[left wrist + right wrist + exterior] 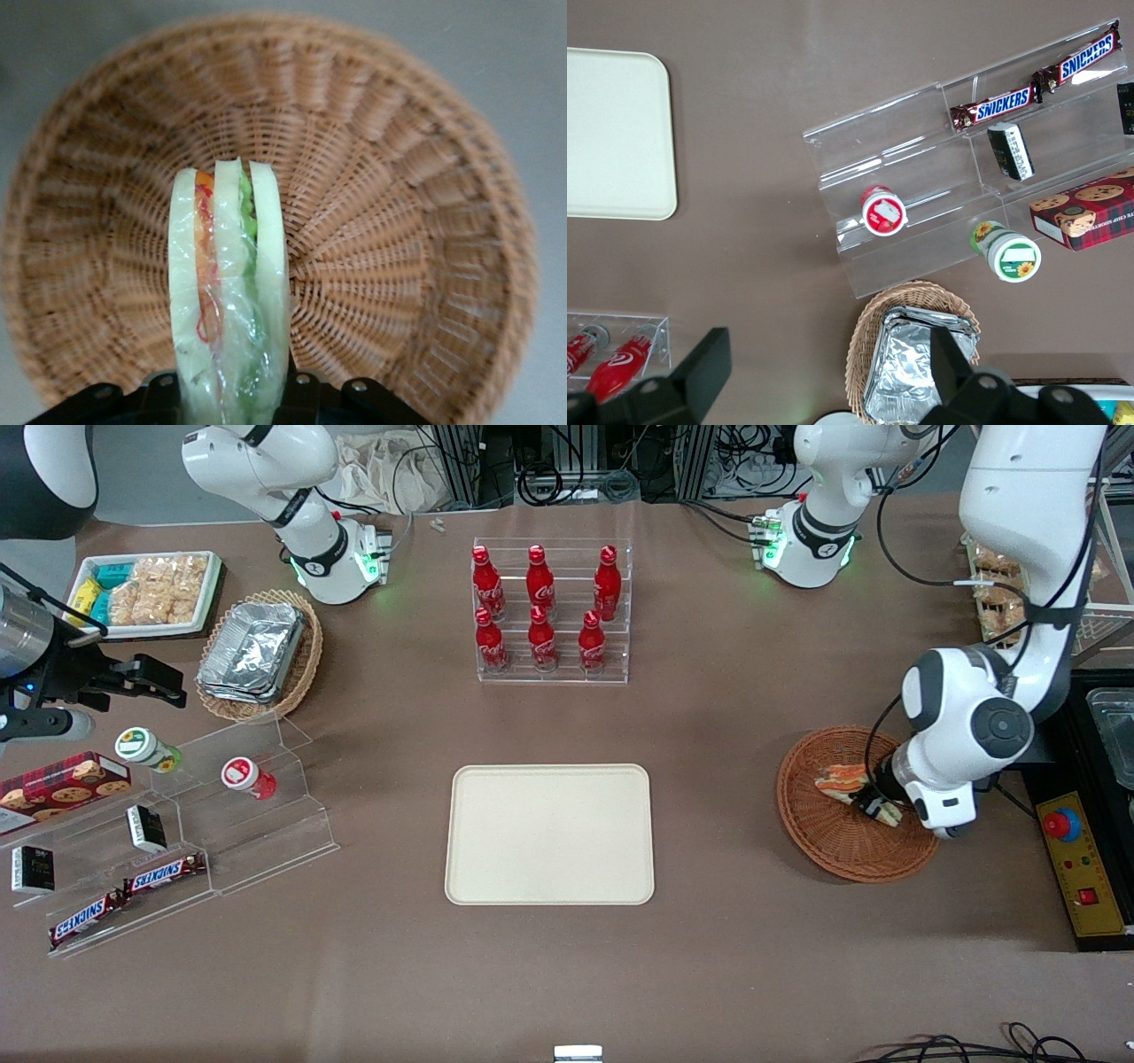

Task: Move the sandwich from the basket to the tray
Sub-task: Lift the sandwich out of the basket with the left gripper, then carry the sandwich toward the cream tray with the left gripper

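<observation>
- Gripper (873, 802): the working arm's gripper is down inside the basket (833, 846), at the working arm's end of the counter (726, 974). Its jaws are clamped on the sandwich (842, 782), one on each outer slice of bread, as the wrist view shows.
- Sandwich (229, 301): a wedge of pale bread with orange-red and green filling under clear wrap. It stands on edge between the jaws, its narrow end pointing away from the gripper and over the woven floor of the basket (399, 221). Whether it touches the weave or is just above it cannot be told.
- Basket: round, shallow, reddish-brown wicker. It sits on the counter well apart from the tray (549, 834), toward the working arm's end. Only the sandwich is seen in it.
- Tray: cream-beige, rectangular with rounded corners and a low rim, lying flat at the middle of the counter with nothing on it. A corner of it also appears in the parked arm's wrist view (616, 133).
- Bottle rack (552, 613): a clear stand of six red bottles, farther from the front camera than the tray.
- Foil containers (252, 654): stacked in a paler oval wicker basket toward the parked arm's end of the counter.
- Clear stepped shelf (221, 815): nearer the front camera than the foil containers. It carries chocolate bars (164, 873), a red-lidded cup (246, 776) and a green-lidded cup (146, 748).
</observation>
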